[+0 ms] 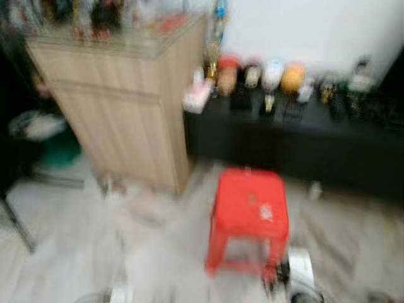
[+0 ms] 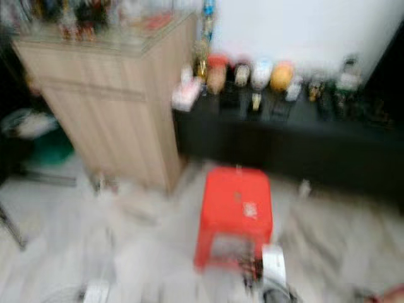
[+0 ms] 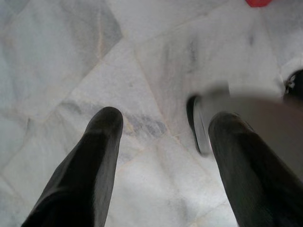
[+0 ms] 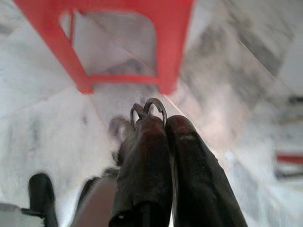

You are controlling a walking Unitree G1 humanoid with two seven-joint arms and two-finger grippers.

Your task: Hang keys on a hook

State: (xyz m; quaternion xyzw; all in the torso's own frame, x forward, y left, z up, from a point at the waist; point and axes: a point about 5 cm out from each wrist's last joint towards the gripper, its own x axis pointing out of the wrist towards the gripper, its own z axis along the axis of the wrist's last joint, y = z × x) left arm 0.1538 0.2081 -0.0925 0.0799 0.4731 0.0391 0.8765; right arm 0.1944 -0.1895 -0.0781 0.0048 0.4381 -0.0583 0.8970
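Fingers of the right gripper (image 4: 163,120) are pressed together on the keys (image 4: 147,108), whose metal ring loops stick out just past the fingertips, above the marble floor (image 3: 156,61) and near the legs of a red plastic stool (image 1: 250,205). The left gripper (image 3: 163,123) hangs over the same pale floor with its two black fingers spread apart and nothing between them. Beyond the stool, blurred, stand a light wooden cabinet (image 1: 136,107) on the left and a low black bench (image 1: 297,136) crowded with small ornaments against a white wall (image 1: 303,28).
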